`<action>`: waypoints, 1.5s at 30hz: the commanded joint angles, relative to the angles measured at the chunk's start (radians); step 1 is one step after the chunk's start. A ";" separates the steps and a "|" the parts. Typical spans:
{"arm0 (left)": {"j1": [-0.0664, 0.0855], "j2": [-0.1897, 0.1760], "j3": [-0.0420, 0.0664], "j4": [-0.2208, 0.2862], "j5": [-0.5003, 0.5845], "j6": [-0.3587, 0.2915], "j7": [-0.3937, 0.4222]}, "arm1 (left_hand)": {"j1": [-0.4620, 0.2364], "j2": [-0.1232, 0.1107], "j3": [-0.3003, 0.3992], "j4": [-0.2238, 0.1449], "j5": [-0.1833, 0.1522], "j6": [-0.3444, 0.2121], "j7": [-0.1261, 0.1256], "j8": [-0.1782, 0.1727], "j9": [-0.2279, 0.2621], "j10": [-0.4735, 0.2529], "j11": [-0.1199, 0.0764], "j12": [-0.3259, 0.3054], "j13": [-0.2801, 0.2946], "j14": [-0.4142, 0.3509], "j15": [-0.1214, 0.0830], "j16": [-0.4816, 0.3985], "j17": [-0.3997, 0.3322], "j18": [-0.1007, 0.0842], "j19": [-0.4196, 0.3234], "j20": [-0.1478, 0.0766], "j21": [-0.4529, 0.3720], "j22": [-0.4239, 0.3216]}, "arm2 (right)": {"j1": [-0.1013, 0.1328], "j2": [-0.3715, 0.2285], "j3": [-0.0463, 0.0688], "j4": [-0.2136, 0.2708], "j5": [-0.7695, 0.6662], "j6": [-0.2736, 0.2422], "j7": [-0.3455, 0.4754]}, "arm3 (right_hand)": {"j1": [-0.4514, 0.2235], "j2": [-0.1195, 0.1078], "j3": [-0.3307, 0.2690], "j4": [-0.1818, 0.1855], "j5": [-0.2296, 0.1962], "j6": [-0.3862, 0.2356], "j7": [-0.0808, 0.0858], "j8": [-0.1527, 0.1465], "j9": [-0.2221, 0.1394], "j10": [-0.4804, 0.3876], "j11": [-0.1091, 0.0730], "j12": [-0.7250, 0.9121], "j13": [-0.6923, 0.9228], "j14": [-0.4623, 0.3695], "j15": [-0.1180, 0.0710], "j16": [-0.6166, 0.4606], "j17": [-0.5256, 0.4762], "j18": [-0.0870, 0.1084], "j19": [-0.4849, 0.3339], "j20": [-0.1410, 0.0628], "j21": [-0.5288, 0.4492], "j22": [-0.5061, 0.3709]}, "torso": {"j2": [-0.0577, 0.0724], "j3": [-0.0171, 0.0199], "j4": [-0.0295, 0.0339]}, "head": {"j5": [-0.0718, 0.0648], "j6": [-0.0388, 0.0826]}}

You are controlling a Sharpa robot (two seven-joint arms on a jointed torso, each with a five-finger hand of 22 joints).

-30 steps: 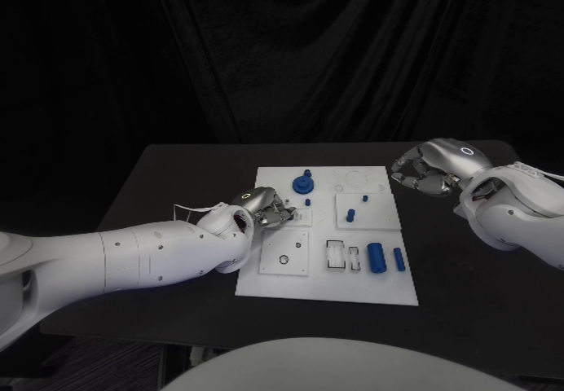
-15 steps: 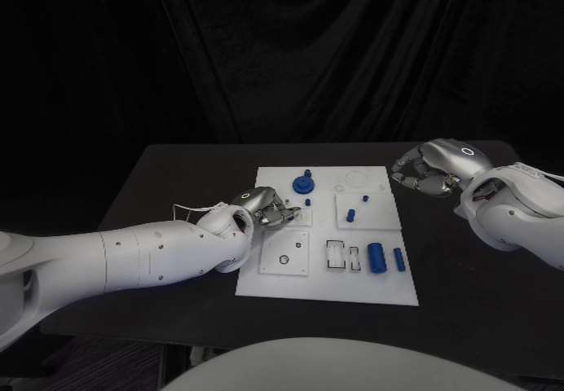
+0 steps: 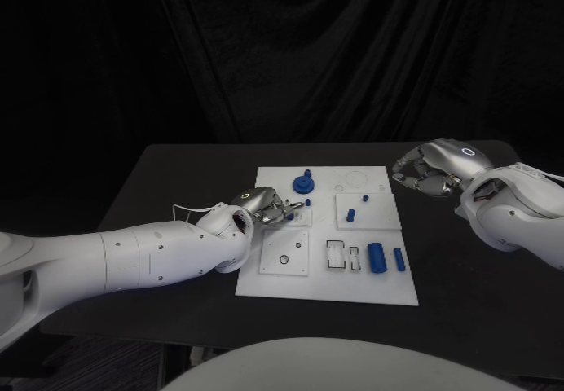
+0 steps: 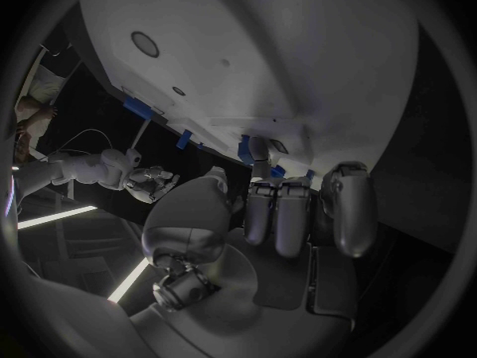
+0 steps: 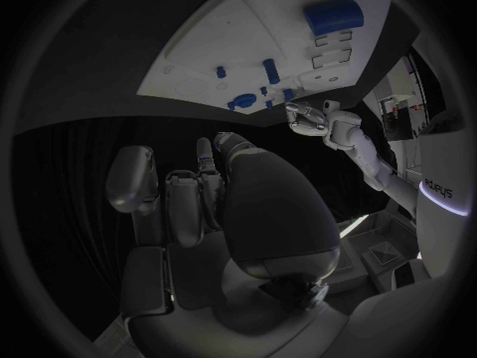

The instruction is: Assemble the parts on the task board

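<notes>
At the task board's (image 3: 329,281) left edge, our left hand (image 3: 266,207) curls over it; whether it pinches a small blue part we cannot tell. Just beyond stands 1 blue peg (image 3: 306,183). Right hand (image 3: 423,173), curled and holding nothing, hovers apart. We should lower slowly.

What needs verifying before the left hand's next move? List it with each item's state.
1. Left hand over the task board: ok, at its left edge.
2. Left hand holding a part: cannot tell; its fingers are curled and hide what lies between them.
3. Right hand out of the way: ok, off the board's far right corner, fingers curled in.
4. Large blue cylinder and slim blue pin undisturbed: ok, lying side by side near the right edge.
5. Blue knob seated: cannot tell.
</notes>
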 commanded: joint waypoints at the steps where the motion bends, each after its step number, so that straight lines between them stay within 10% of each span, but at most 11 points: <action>1: -0.011 0.001 -0.007 -0.004 0.009 0.021 0.024 | -0.014 0.021 -0.015 0.000 0.000 -0.007 0.000 0.000 -0.009 0.104 0.009 -0.001 0.262 0.107 0.008 0.003 0.263 0.005 0.000 0.009 -0.004 0.197 | -0.003 -0.001 0.001 0.001 -0.003 0.000 -0.009 | -0.001 -0.008 0.004 0.001 0.003 0.008 -0.001 -0.003 -0.001 0.000 0.001 -0.003 0.091 0.047 0.003 -0.003 0.175 0.005 -0.006 0.000 -0.005 0.141 | 0.000 0.0002 0.0001 | 0.000 0.000; 7: -0.011 0.001 -0.007 -0.005 0.009 0.012 0.040 | 0.029 0.075 -0.049 -0.002 0.078 -0.002 -0.006 0.043 0.041 0.104 0.005 -0.001 0.262 0.107 0.006 0.003 0.263 0.004 0.001 0.009 0.000 0.198 | -0.003 -0.001 0.001 0.002 -0.003 0.000 -0.010 | -0.001 -0.008 0.004 0.001 0.003 0.008 -0.001 -0.003 -0.001 0.000 0.001 -0.003 0.091 0.047 0.003 -0.003 0.175 0.005 -0.006 0.000 -0.005 0.141 | 0.000 0.0001 0.0001 | -0.001 0.000; 18: -0.012 0.000 -0.007 -0.006 0.009 -0.004 0.055 | 0.047 0.114 -0.080 -0.002 0.111 0.010 -0.016 0.098 0.044 0.104 -0.004 -0.001 0.262 0.107 -0.001 0.003 0.263 0.004 0.002 0.002 0.002 0.198 | -0.003 -0.001 0.001 0.003 -0.003 0.000 -0.013 | -0.002 -0.007 0.005 0.002 0.004 0.009 -0.001 -0.003 -0.001 0.000 0.001 -0.003 0.091 0.048 0.003 -0.002 0.175 0.005 -0.006 0.000 -0.005 0.141 | 0.000 0.0002 0.0000 | 0.000 0.000; 23: -0.012 -0.001 -0.007 -0.004 0.009 -0.018 0.070 | 0.081 0.138 -0.106 -0.002 0.155 -0.004 -0.017 0.237 0.058 0.104 -0.005 -0.001 0.262 0.107 -0.003 0.003 0.263 0.003 0.003 0.000 0.004 0.199 | -0.003 -0.001 0.001 0.003 -0.003 0.001 -0.015 | -0.002 -0.006 0.005 0.002 0.004 0.009 -0.001 -0.003 -0.002 0.000 0.001 -0.003 0.091 0.047 0.003 -0.003 0.175 0.005 -0.006 0.000 -0.006 0.141 | 0.001 0.0003 -0.0003 | 0.001 0.000; 45: -0.012 -0.004 -0.007 0.000 0.009 -0.064 0.081 | 0.144 0.146 -0.111 -0.002 0.227 0.012 -0.026 0.494 0.083 0.104 -0.012 -0.001 0.262 0.107 -0.008 0.003 0.263 0.001 0.008 -0.005 0.015 0.202 | -0.003 -0.004 0.001 0.006 -0.003 0.001 -0.017 | -0.002 -0.006 0.005 0.002 0.004 0.009 -0.001 -0.003 -0.002 0.000 0.001 -0.003 0.091 0.047 0.003 -0.003 0.175 0.005 -0.006 0.000 -0.006 0.141 | 0.001 0.0002 0.0009 | 0.000 0.000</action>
